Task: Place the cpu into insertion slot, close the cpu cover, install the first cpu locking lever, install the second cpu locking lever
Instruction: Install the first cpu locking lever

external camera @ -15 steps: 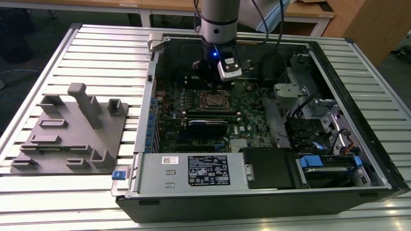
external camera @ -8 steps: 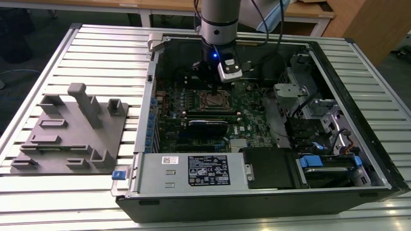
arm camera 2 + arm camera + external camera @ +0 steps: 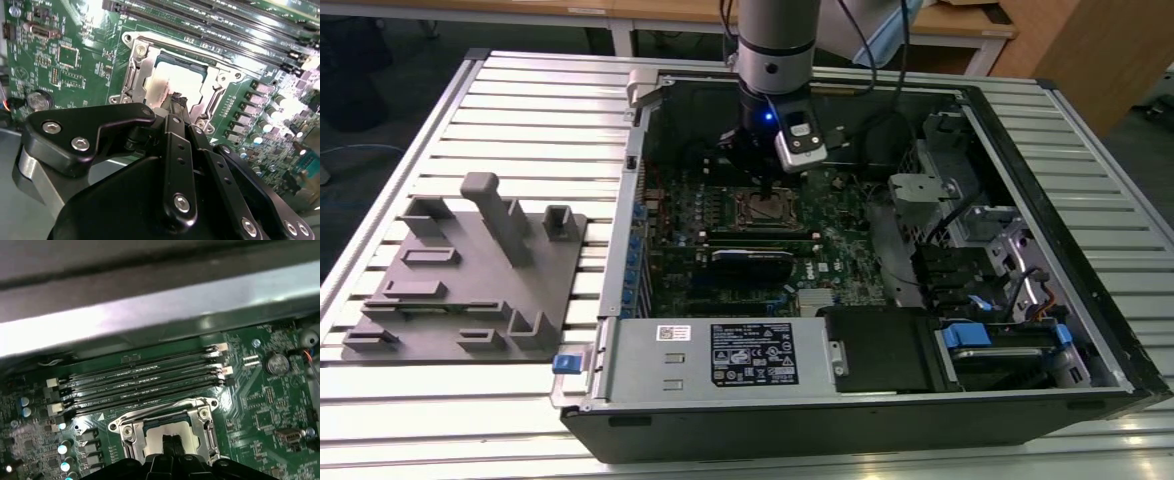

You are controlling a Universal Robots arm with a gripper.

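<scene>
Gripper (image 3: pixel 175 102) fingers together, tips down on the cpu (image 3: pixel 162 85) in the insertion slot (image 3: pixel 137 75)

We see the chip lying flat and square in its socket directly beneath us, edges in line with the metal frame and memory slots (image 3: pixel 140 382) in both wrist views; the silvery frame rims it, and whether the cover is latched we cannot tell

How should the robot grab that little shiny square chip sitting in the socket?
Probably from straight above, pinching two opposite edges of the small flat silver-grey square chip. It lies flat inside the silvery metal frame on the green circuit board, so only its top is open. The black gripper hangs right over it.
</scene>
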